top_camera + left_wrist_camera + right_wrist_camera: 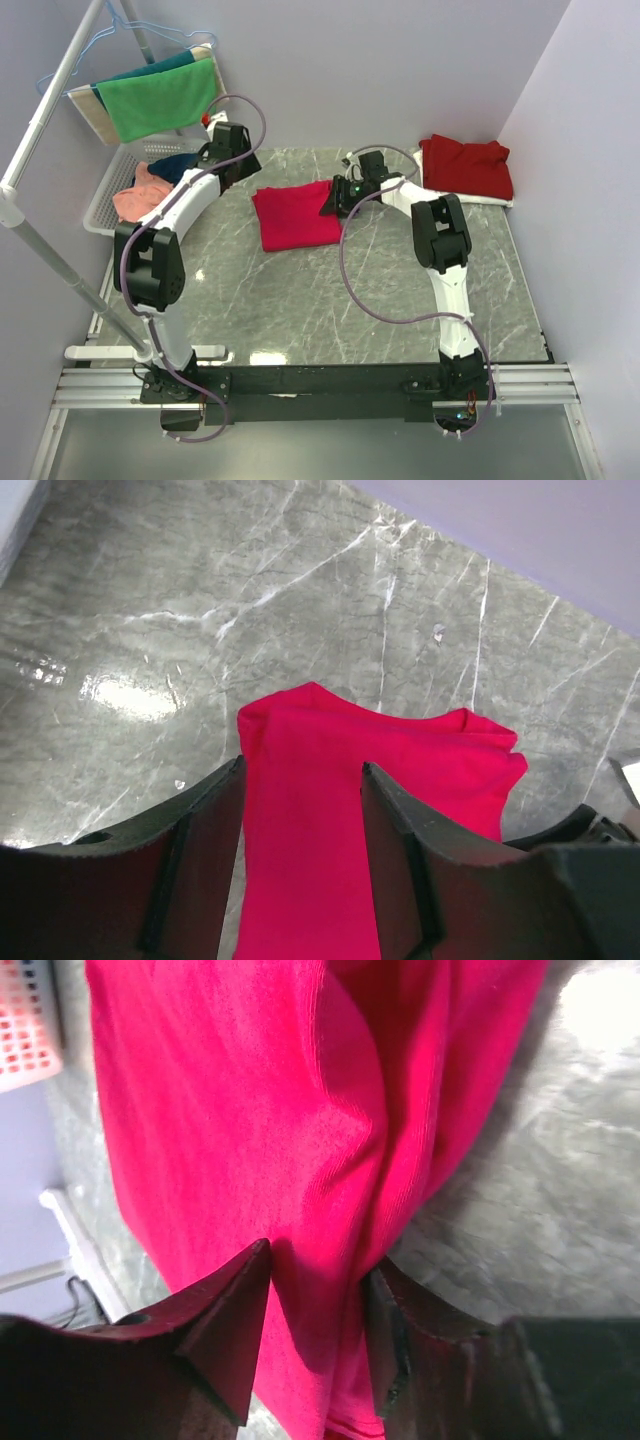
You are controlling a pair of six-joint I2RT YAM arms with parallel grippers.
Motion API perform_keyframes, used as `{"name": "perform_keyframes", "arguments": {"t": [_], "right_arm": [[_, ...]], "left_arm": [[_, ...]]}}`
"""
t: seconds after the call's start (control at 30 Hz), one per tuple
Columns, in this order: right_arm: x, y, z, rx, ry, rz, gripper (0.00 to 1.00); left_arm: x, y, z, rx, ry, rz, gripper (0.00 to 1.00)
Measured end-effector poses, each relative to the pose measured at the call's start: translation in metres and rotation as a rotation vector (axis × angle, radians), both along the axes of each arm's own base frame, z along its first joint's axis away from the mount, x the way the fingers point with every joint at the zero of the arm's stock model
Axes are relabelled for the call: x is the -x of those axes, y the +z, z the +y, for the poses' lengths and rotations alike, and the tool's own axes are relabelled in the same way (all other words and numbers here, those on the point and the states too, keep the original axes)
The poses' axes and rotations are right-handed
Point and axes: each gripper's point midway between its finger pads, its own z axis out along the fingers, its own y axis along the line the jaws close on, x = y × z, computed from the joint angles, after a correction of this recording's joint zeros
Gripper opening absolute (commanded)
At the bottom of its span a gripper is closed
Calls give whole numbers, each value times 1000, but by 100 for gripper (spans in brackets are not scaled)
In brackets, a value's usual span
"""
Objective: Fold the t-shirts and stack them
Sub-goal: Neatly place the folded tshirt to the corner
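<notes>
The bright pinkish-red t-shirt (293, 215) lies folded in a rectangle on the middle of the marble table. My right gripper (331, 199) is at its right edge. In the right wrist view the right gripper (315, 1260) is closing on a raised ridge of the shirt's cloth (220, 1110), one finger on each side. My left gripper (238, 165) hovers behind the shirt's left corner. It is open and empty (303, 765), with the shirt (400, 765) showing between its fingers. The maroon-red t-shirt (466, 165) lies folded at the back right. A salmon-orange shirt (139, 196) and a navy one (172, 165) lie in the basket.
A white basket (103, 204) stands at the back left, beside the left arm. Above it a rack (60, 85) holds a green towel (160, 100), with teal and beige ones behind. Walls close the back and right sides.
</notes>
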Motion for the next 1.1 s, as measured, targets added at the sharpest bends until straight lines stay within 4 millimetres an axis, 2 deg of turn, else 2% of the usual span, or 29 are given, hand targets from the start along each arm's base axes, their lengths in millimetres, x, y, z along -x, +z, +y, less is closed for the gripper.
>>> {"name": "perform_keyframes", "arguments": {"t": [0.13, 0.2, 0.23, 0.27, 0.57, 0.73, 0.83, 0.93, 1.1], "right_arm": [[6, -2, 7, -55, 38, 38, 33], [9, -5, 10, -76, 54, 55, 18], [9, -6, 10, -81, 58, 61, 2], [11, -8, 11, -86, 61, 73, 0], [11, -10, 8, -47, 49, 95, 0], [1, -9, -4, 83, 1, 68, 0], [-12, -7, -24, 176, -43, 39, 0], [-27, -2, -56, 258, -97, 18, 0], [-59, 11, -130, 397, -225, -28, 0]], "left_arm": [[3, 9, 2, 1, -1, -14, 55], [5, 11, 2, 0, -4, -19, 55], [5, 12, 2, -1, -5, -20, 54], [7, 13, 2, -2, -6, -19, 54], [21, 9, 6, -7, -7, 0, 53], [31, 3, 9, -12, -7, 19, 53], [38, 3, 11, -13, -6, 23, 53], [43, 6, 12, -13, -7, 21, 53], [45, 7, 12, -12, -7, 20, 53]]}}
